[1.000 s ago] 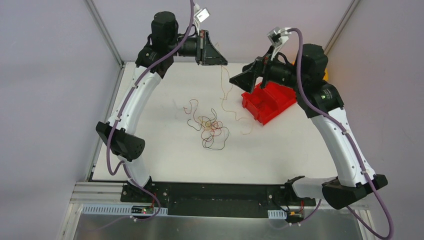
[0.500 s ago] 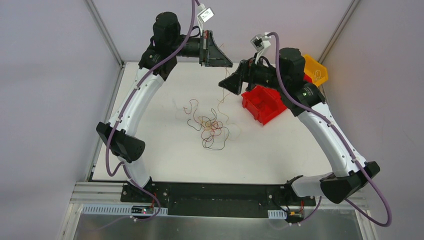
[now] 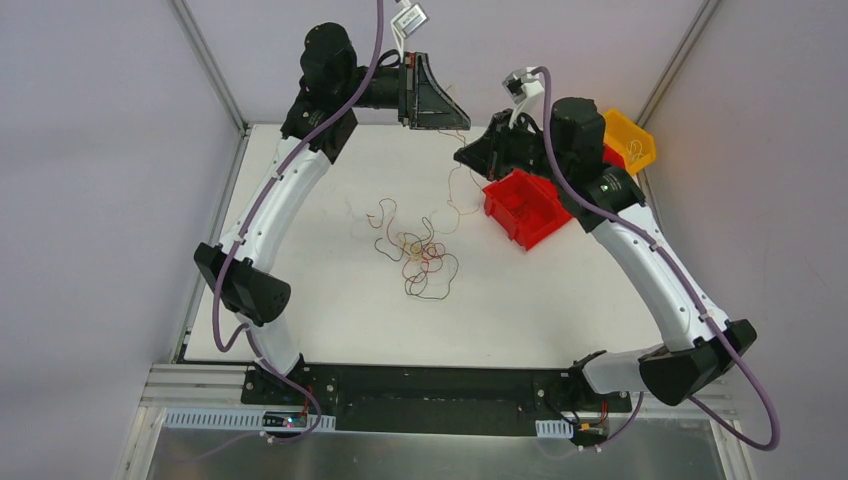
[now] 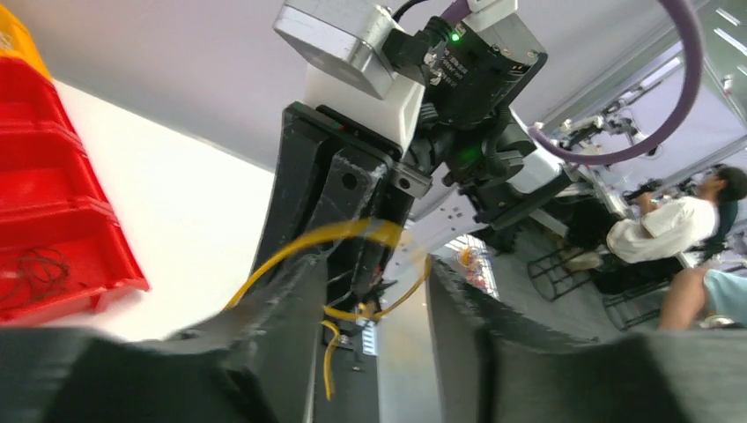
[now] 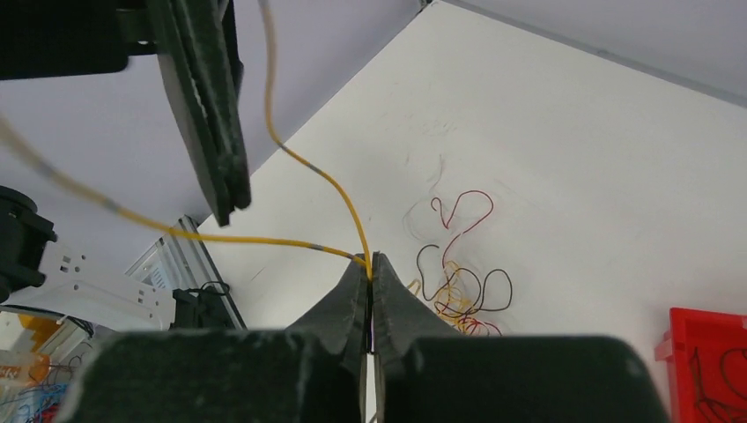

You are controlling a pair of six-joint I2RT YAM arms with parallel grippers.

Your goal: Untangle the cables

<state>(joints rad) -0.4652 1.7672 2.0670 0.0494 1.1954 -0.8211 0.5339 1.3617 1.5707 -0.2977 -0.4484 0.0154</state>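
Yellow cable (image 5: 264, 240) runs up-left from your right gripper (image 5: 371, 269), clamped on it, toward the nearby left gripper (image 4: 374, 264), jaws parted.

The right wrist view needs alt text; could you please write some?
The right end effector is shut on a yellow wire running up past the left end effector; beyond, a wire tangle lies on the white table near a red bin.

Curly cables (image 3: 420, 255) loosely tangled, yellow strand (image 5: 359, 238) raised
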